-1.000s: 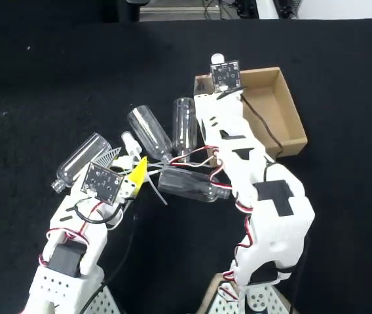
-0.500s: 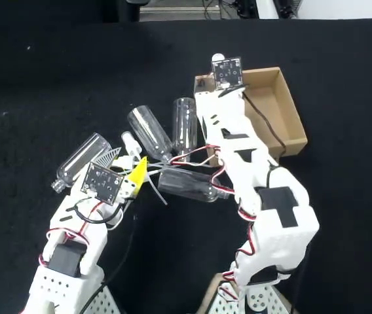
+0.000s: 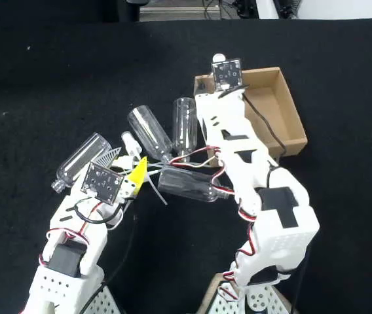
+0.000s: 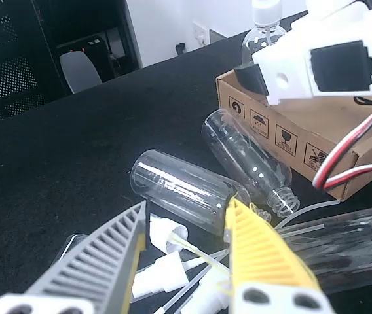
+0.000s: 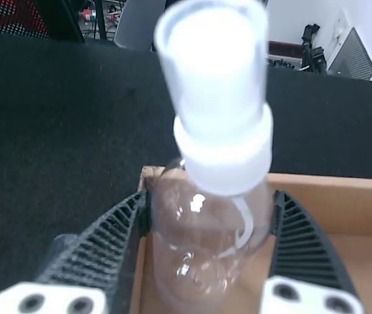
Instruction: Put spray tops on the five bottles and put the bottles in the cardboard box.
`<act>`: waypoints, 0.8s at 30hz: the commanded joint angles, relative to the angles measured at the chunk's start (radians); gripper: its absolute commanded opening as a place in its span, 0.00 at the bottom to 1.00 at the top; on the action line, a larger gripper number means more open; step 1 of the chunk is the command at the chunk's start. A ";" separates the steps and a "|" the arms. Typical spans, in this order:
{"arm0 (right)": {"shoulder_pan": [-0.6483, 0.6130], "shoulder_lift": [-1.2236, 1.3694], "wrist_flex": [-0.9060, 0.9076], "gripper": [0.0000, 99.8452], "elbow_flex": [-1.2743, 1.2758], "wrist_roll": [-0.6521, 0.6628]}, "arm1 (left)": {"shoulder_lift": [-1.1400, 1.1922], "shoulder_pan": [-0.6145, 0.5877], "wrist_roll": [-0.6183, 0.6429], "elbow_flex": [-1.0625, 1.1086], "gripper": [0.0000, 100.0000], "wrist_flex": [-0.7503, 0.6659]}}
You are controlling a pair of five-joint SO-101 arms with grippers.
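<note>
Four bare bottles (image 3: 81, 160) (image 3: 150, 134) (image 3: 185, 124) (image 3: 189, 185), one capped bottle (image 5: 207, 261)

Four bottles (image 3: 185, 124) lie beside the cardboard box (image 3: 293, 118).

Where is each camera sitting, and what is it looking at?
High: above the table, looking down on the left arm, right arm, loose bottles and box.
Left wrist: on the left arm, looking past its open jaws at spray tops.
Right wrist: on the right arm, looking along its jaws clamped on a capped bottle.
Shared: both wrist views show the box.
</note>
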 commanded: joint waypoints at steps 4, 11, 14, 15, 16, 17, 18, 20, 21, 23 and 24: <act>-0.005 -0.122 0.044 0.26 0.008 -0.005 | 0.002 0.013 0.002 0.022 0.19 0.008; -0.009 -0.216 0.066 0.26 0.087 -0.005 | 0.002 0.013 0.000 0.022 0.19 0.008; -0.011 -0.243 0.069 0.26 0.116 -0.005 | 0.002 0.013 0.000 0.022 0.19 0.008; -0.009 -0.259 0.069 0.26 0.133 -0.005 | 0.002 0.013 0.000 0.022 0.19 0.008; -0.006 -0.278 0.069 0.26 0.148 -0.005 | 0.002 0.013 0.000 0.022 0.19 0.008; -0.005 -0.303 0.071 0.26 0.166 -0.005 | 0.002 0.013 0.000 0.022 0.19 0.008; -0.005 -0.329 0.071 0.26 0.189 -0.005 | 0.002 0.013 0.000 0.022 0.19 0.008; -0.005 -0.387 0.071 0.26 0.245 -0.003 | 0.002 0.013 0.000 0.022 0.19 0.008; -0.005 -0.417 0.071 0.25 0.271 -0.003 | 0.002 0.013 0.000 0.022 0.19 0.008; -0.006 -0.470 0.072 0.25 0.315 -0.003 | 0.002 0.013 0.000 0.022 0.19 0.008; -0.005 -0.493 0.075 0.23 0.334 -0.003 | 0.002 0.013 0.000 0.022 0.19 0.008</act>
